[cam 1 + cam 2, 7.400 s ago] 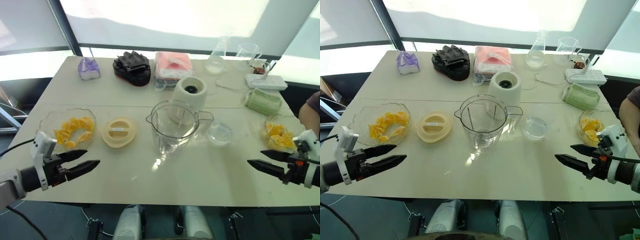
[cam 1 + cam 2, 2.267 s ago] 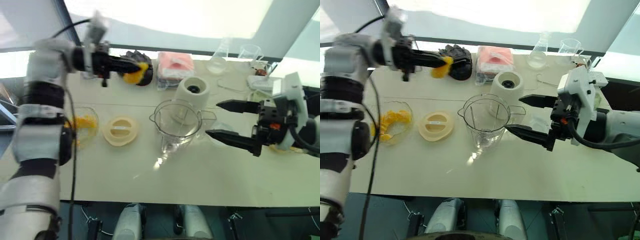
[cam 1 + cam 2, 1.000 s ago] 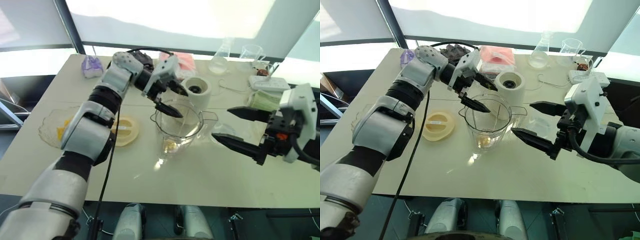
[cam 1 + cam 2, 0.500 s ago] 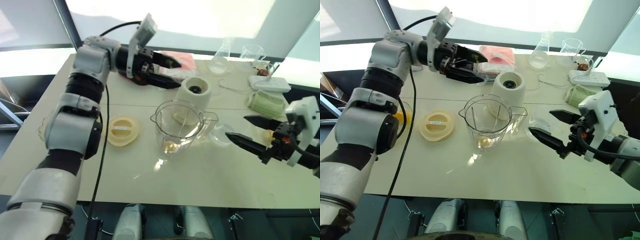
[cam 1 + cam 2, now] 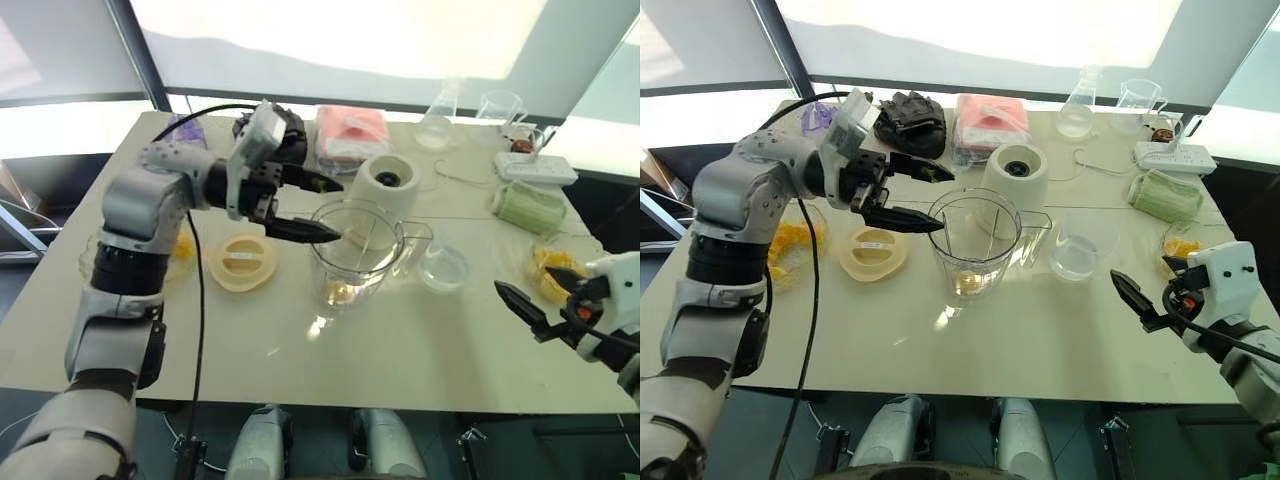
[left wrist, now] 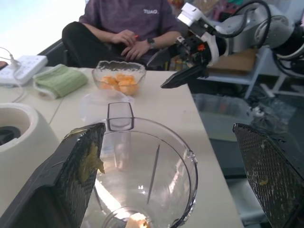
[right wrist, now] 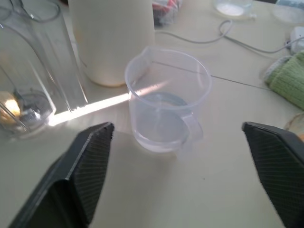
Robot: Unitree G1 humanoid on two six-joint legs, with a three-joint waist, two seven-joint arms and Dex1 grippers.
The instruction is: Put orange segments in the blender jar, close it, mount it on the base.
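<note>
While the left gripper hangs wide open and empty at the blender jar rim, its wrist view shows one orange segment inside, pulp on a finger risking drips, and the right gripper, spread empty, faces a small clear cup it could topple.

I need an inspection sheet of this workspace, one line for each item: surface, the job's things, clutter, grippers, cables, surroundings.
Surface: cream table, front part bare.
Job's things: blender jar upright, lidless, one orange segment at its bottom; base behind it, socket free; round lid flat beside the jar; more segments in the left bowl and the right bowl.
Clutter: small clear cup, flask, glass mug, green cloth, pink pack, black glove, purple bag.
Grippers: left gripper open, empty, beside the jar's rim; right gripper open, empty, near the right bowl.
Cables: power strip with white cord; black cable along the left arm.
Surroundings: seated person beyond the table.
</note>
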